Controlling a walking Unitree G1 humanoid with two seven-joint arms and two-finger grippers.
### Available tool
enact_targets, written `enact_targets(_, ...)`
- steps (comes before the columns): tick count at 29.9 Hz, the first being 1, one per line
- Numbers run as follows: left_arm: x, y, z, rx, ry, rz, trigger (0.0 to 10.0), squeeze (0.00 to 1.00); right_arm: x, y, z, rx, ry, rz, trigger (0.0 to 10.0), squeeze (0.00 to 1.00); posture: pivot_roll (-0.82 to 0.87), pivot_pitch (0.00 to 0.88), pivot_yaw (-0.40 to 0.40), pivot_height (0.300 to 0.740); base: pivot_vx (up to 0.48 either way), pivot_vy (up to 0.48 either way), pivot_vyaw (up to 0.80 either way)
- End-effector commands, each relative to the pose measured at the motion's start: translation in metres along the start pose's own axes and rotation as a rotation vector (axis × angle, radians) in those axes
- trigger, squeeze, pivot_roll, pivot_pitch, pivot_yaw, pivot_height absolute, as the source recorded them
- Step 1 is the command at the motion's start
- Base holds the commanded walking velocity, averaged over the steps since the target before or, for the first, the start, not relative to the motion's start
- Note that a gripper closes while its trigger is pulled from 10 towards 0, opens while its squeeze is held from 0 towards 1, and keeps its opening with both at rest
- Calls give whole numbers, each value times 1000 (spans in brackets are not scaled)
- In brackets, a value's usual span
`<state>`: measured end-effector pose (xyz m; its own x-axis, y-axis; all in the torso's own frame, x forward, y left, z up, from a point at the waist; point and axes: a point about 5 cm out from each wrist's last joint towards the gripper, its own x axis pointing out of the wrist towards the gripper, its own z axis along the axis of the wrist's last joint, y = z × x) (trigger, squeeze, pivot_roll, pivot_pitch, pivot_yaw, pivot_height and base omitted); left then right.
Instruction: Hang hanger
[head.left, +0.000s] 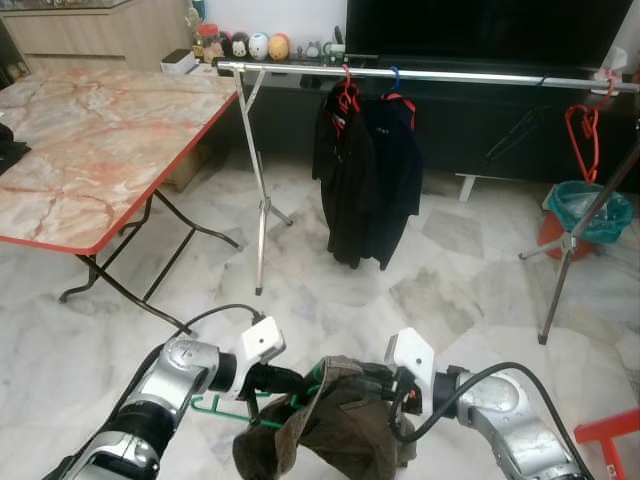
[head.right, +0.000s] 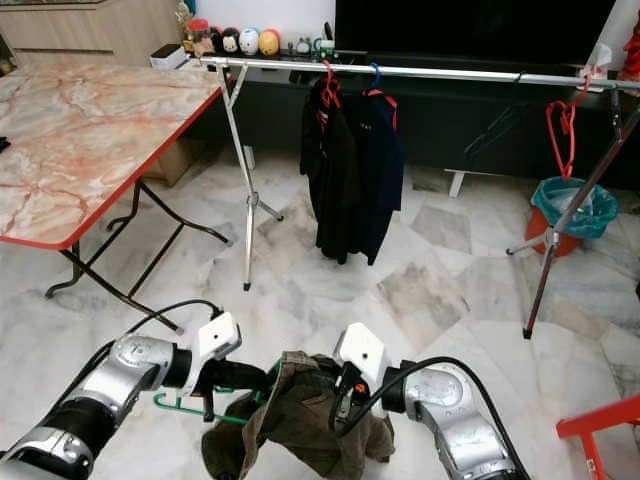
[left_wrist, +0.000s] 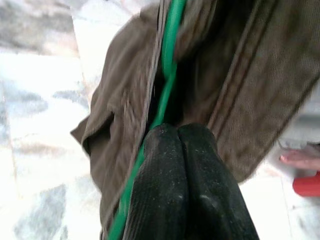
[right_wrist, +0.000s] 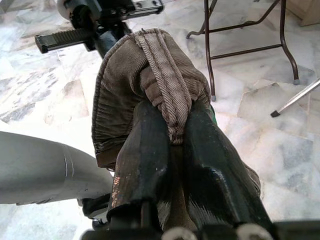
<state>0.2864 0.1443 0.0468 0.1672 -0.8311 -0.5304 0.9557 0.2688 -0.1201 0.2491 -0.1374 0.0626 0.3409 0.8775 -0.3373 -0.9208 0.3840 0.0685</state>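
Note:
A brown garment hangs bunched on a green hanger low in front of me, above the floor. My left gripper is shut on the green hanger, its fingers pressed together against the wire. My right gripper is shut on a thick folded edge of the brown garment. Ahead stands a silver clothes rail with two dark garments on a red and a blue hanger.
A marble-topped folding table stands at the left. A spare red hanger dangles from the rail's right end, near a teal-lined bin. A red stool corner sits at my lower right. Marble floor lies between me and the rail.

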Motion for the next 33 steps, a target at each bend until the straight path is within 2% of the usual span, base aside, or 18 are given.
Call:
enact_targets(1, -3, 1, -2, 31, 29, 23, 7137, 0, -1, -2, 7, -29, -38, -10, 10000, 0, 99, 6, 25, 740, 0, 0, 0)
enact_targets(2, -3, 1, -2, 31, 29, 23, 7137, 0, -1, -2, 7, -29, -38, -10, 10000, 0, 99, 6, 25, 740, 0, 0, 0)
enact_targets(3, -3, 3, -3, 41, 40, 49, 10000, 0, -1, -2, 7, -30, -37, -10, 10000, 0, 99, 6, 24, 740, 0, 0, 0)
enact_targets(4, -4, 4, -3, 39, 40, 67, 10000, 0, -1, -2, 7, -31, -36, -10, 10000, 0, 99, 6, 24, 740, 0, 0, 0)
enact_targets(5, -5, 6, -2, 42, 37, 81, 10000, 78, -1, -2, 7, -31, -35, -10, 10000, 0, 99, 6, 24, 740, 0, 0, 0)
enact_targets(6, -7, 8, -2, 40, 33, 96, 10000, 1000, -1, -2, 7, -31, -35, -10, 10000, 0, 99, 6, 24, 740, 0, 0, 0)
enact_targets(12, -19, 15, 1, 42, 21, 130, 10000, 1000, -1, -2, 7, -31, -32, -6, 10000, 0, 100, 7, 24, 740, 0, 0, 0)
enact_targets(20, -31, 14, -2, 46, 38, 89, 10000, 1000, -1, -2, 6, -30, -29, -3, 10000, 0, 102, 9, 24, 740, 0, 0, 0)
enact_targets(29, -26, 5, -4, 42, 43, 16, 10000, 1000, 0, -1, 6, -31, -29, 2, 10000, 0, 102, 8, 23, 740, 0, 0, 0)
enact_targets(33, -16, 1, -6, 48, 69, -12, 10000, 1000, 1, 0, 7, -33, -28, 8, 10000, 0, 99, 8, 25, 740, 0, 0, 0)
